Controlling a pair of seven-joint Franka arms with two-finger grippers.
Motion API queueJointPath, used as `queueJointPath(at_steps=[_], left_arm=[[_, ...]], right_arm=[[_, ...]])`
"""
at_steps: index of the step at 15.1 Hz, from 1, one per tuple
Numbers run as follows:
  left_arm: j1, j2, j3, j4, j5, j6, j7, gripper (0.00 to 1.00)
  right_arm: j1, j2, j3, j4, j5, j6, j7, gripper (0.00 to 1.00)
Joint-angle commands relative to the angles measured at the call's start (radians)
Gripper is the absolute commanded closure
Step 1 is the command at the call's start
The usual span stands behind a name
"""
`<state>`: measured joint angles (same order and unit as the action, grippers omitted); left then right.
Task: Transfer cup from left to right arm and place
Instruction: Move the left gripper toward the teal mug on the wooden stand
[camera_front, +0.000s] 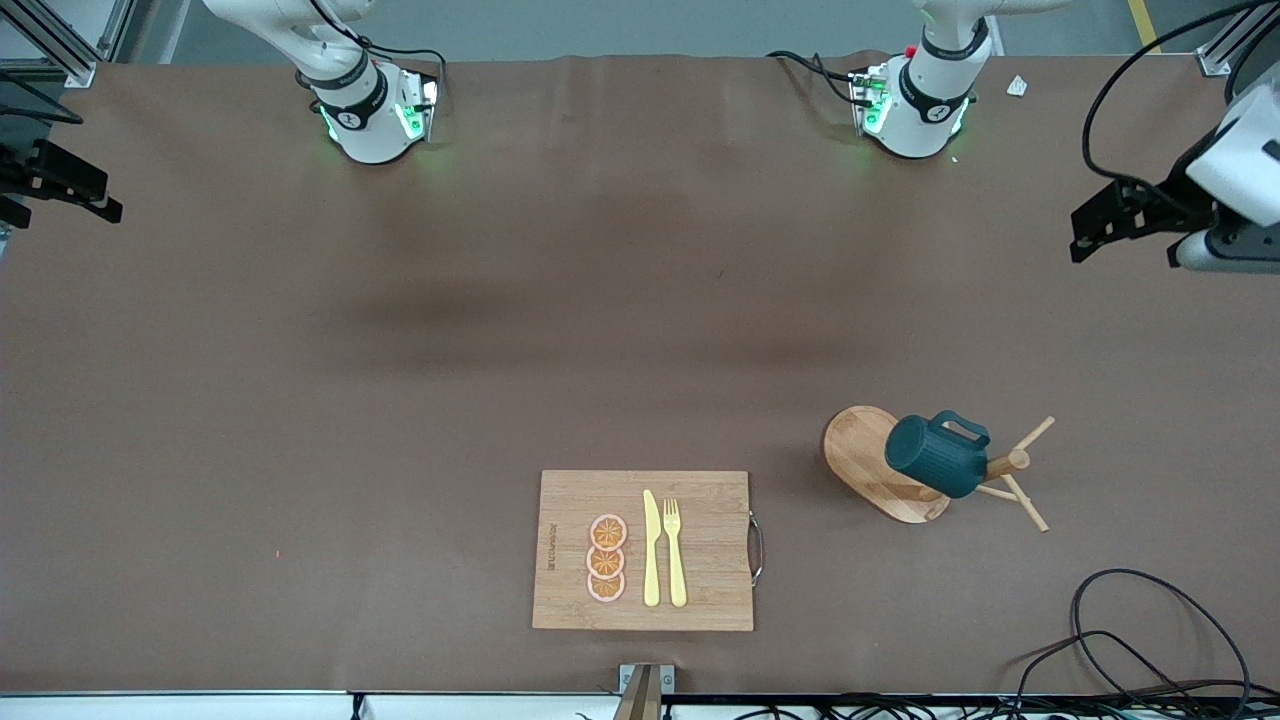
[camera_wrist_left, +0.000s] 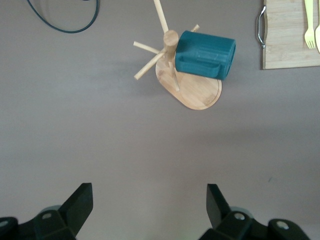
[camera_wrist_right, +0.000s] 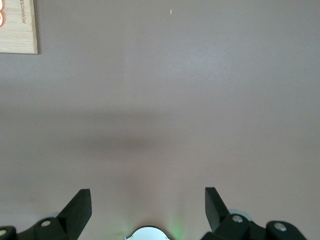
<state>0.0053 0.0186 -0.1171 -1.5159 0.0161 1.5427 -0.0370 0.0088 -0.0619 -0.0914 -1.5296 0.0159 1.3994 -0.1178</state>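
The table, covered in brown, is seen with nothing grasped on it yet. A cutting board is laid near the front camera's edge, carrying three orange slices, a yellow knife and a yellow fork.

Toward the left arm's end of the table a wooden peg rack is set, slightly farther from the front camera than the board. The cup is hung tilted on one peg, handle upward; judged from this, it must be lifted off along the peg rather than straight up.

The left gripper is held high over bare table, fingers apart and empty, with the rack in its wrist view; it is probably staged for the approach. The right gripper is likewise spread and empty over bare table, and that arm waits. The pick is not yet started.
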Motion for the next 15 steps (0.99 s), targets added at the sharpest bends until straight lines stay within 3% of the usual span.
queueJointPath(at_steps=[1, 10, 15], left_arm=[[0.001, 0.027, -0.006, 0.030, -0.013, 0.004, -0.079, 0.00], [0.007, 0.076, -0.004, 0.019, -0.056, 0.037, -0.227, 0.00], [0.009, 0.041, -0.004, -0.098, -0.125, 0.146, -0.354, 0.00]], right_arm=[[-0.012, -0.022, 0.005, -0.015, -0.001, 0.000, -0.013, 0.00], [-0.010, -0.022, 0.005, -0.017, -0.005, -0.003, -0.013, 0.00], [-0.012, -0.022, 0.005, -0.017, -0.005, -0.002, -0.013, 0.00]])
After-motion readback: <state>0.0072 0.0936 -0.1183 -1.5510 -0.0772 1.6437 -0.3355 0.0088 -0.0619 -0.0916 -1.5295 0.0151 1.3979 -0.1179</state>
